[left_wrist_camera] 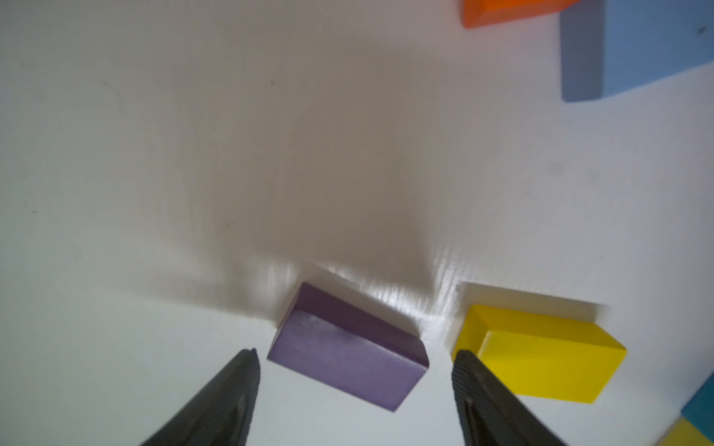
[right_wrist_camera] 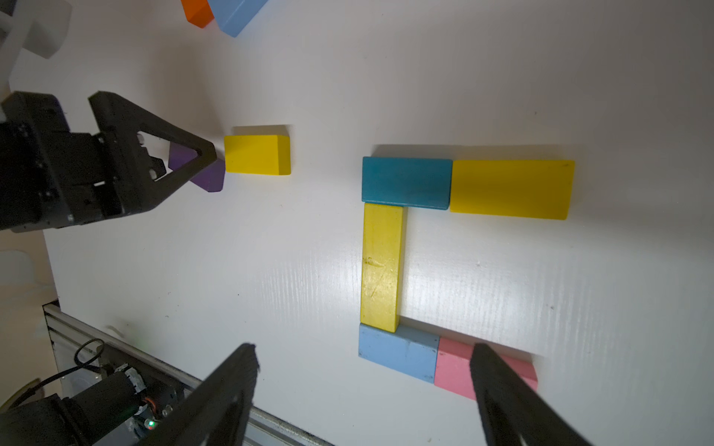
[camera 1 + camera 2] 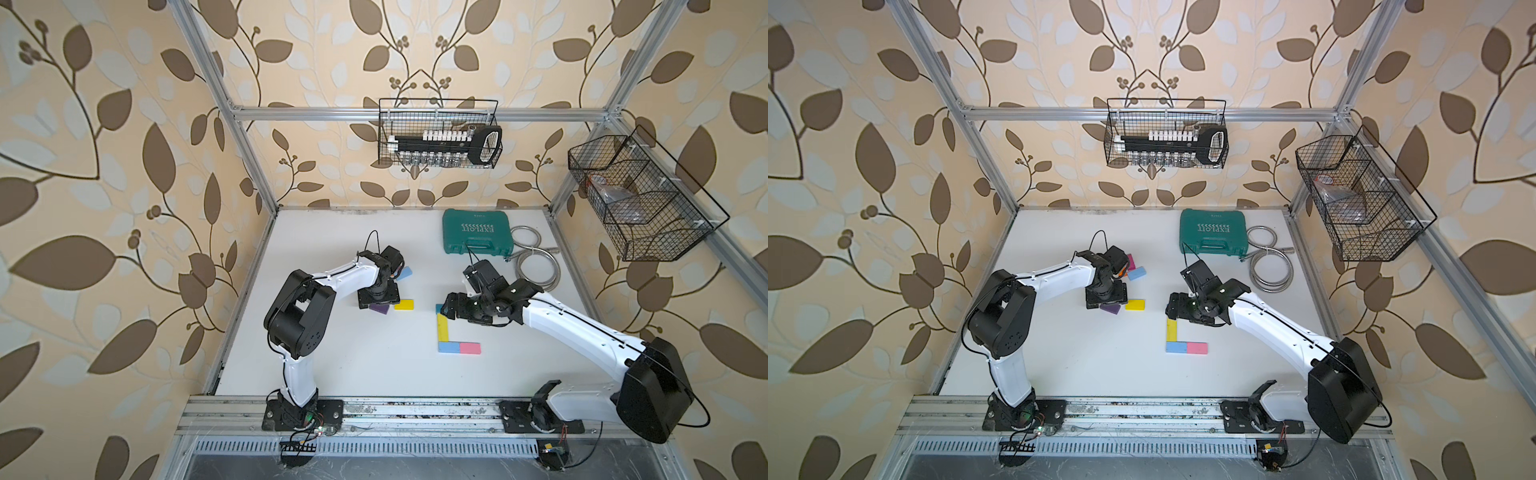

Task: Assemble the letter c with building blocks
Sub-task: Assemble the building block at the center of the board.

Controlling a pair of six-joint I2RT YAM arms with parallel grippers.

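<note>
Left gripper (image 1: 355, 354) spread wide astride the purple block (image 1: 340, 347), small yellow block (image 1: 541, 359) crowding one finger, right gripper (image 2: 365, 349) wide open over the C-shaped block row (image 2: 380, 266), green case (image 3: 476, 232) and metal hose (image 3: 536, 266) well behind

Pointing the black two-fingered left gripper (image 1: 353, 357) straight down, jaws spread. Reaching the white right arm (image 3: 582, 330) inward, black right gripper (image 2: 363, 349) gaping.

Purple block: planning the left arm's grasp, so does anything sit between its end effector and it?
Nothing visible does. The purple block lies inside the open left end effector; a yellow block sits just outside one finger.
</note>
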